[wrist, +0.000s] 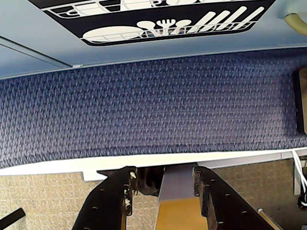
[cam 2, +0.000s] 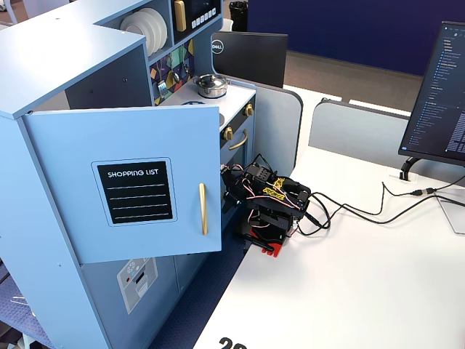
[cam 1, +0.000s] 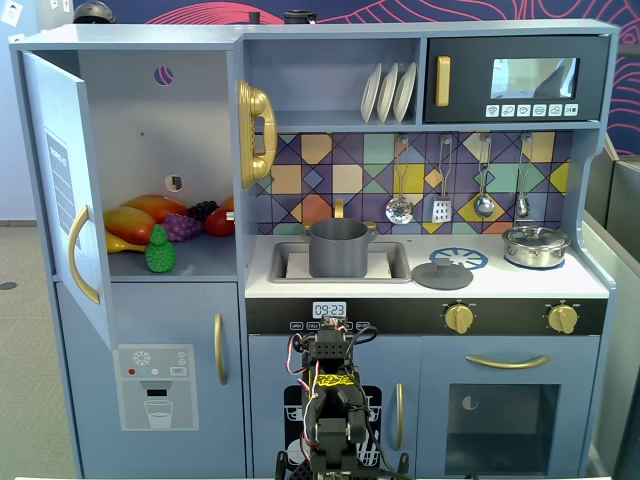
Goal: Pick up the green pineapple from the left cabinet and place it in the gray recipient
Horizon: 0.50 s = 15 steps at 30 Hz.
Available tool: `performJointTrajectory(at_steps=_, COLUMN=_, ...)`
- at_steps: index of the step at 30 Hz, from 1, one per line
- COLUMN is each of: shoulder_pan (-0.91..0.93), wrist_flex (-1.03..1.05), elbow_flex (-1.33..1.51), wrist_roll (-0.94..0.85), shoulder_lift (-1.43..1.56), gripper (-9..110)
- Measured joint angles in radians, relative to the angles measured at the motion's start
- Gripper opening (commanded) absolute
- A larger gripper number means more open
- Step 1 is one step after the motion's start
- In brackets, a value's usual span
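1 fixed view shows the green pineapple (cam 1: pixel 160 250) (cabinet shelf); the wrist view shows the pincer (wrist: pixel 163 184) apart, empty.

The open cabinet door (cam 2: pixel 123 193) hides the shelf's fruit; gripper (wrist: pixel 163 184) base is cropped.

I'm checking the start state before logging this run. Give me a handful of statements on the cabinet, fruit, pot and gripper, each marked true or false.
1. The green pineapple sits on the shelf of the left cabinet, whose door is open. True.
2. The gray recipient stands in the sink. True.
3. The gripper is shut on the pineapple. False: in the wrist view its fingers are apart and hold nothing.
4. The flat gray lid covers the gray recipient. False: it lies on the counter beside the sink.
5. The arm is folded low in front of the kitchen. True.
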Motion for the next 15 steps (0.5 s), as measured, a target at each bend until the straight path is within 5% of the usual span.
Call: performJointTrajectory(at_steps=15, shoulder_pan=-0.156, wrist_flex=-0.005, elbow_flex=0.0, wrist_roll=0.018, shoulder_lift=0.0, gripper=5)
